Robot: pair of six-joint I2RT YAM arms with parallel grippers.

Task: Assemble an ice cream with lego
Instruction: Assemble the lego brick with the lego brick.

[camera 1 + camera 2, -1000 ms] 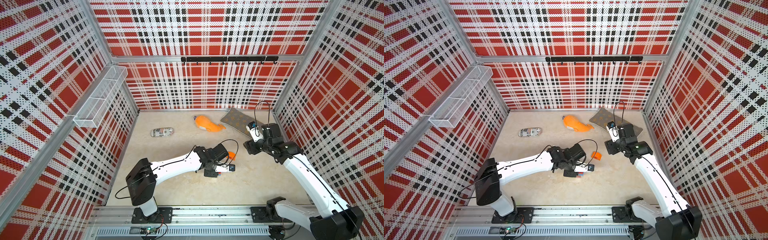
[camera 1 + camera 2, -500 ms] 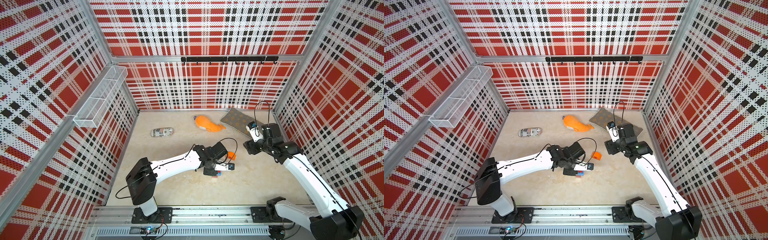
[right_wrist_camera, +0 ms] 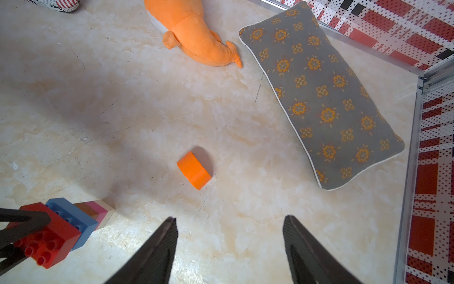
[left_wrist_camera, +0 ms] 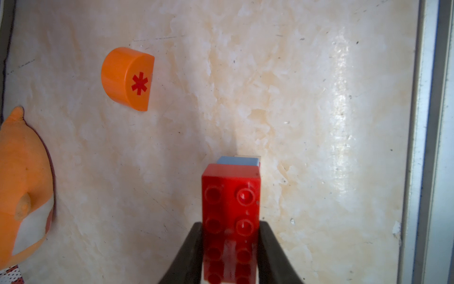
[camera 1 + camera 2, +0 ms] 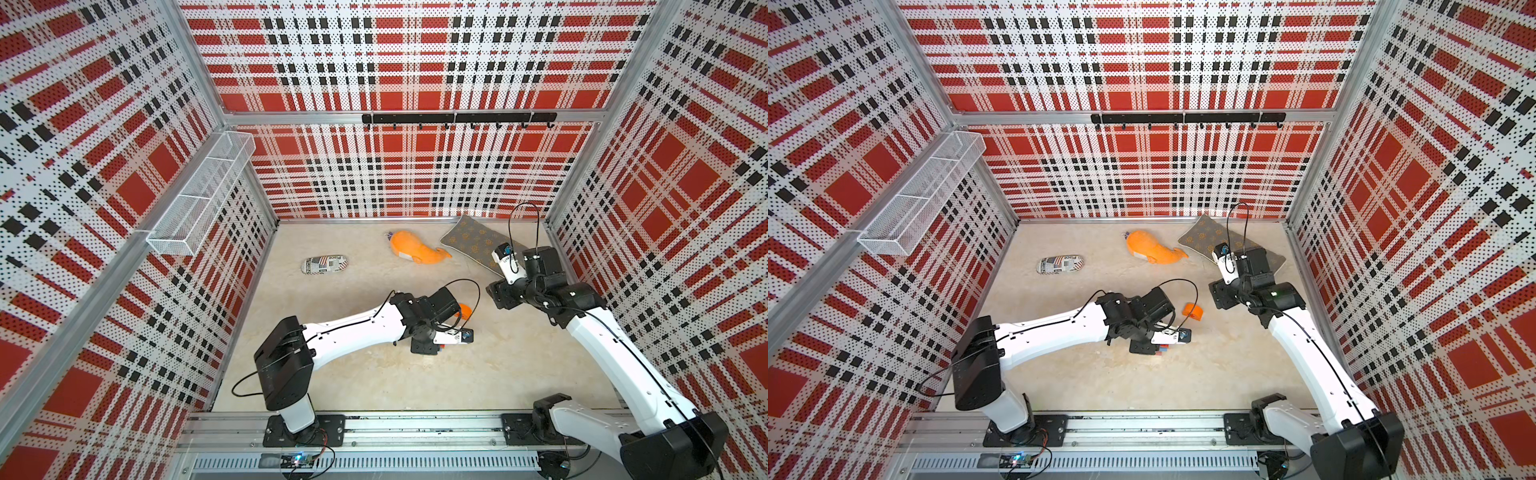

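My left gripper [image 4: 231,223] is shut on the red brick [image 4: 231,196] of a lego stack [image 3: 63,223]. The stack runs red, blue, brown, pink, then cream, and lies tilted low over the table. Its cream end is close to the surface. The rounded orange piece [image 4: 127,78] with a red asterisk lies loose on the table [image 3: 147,98], apart from the stack, and also shows as the orange piece [image 5: 1192,311] in a top view. My right gripper [image 3: 229,218] is open and empty, hovering near the orange piece [image 3: 194,169].
An orange plush whale [image 5: 415,249] and a grey flowered pillow [image 5: 473,245] lie at the back right. A printed pouch [image 5: 324,264] lies at the back left. A white wire basket [image 5: 199,199] hangs on the left wall. The enclosure's metal frame edge [image 3: 415,147] runs beside the pillow.
My left wrist has shifted slightly with the stack still held. The right arm has not moved.
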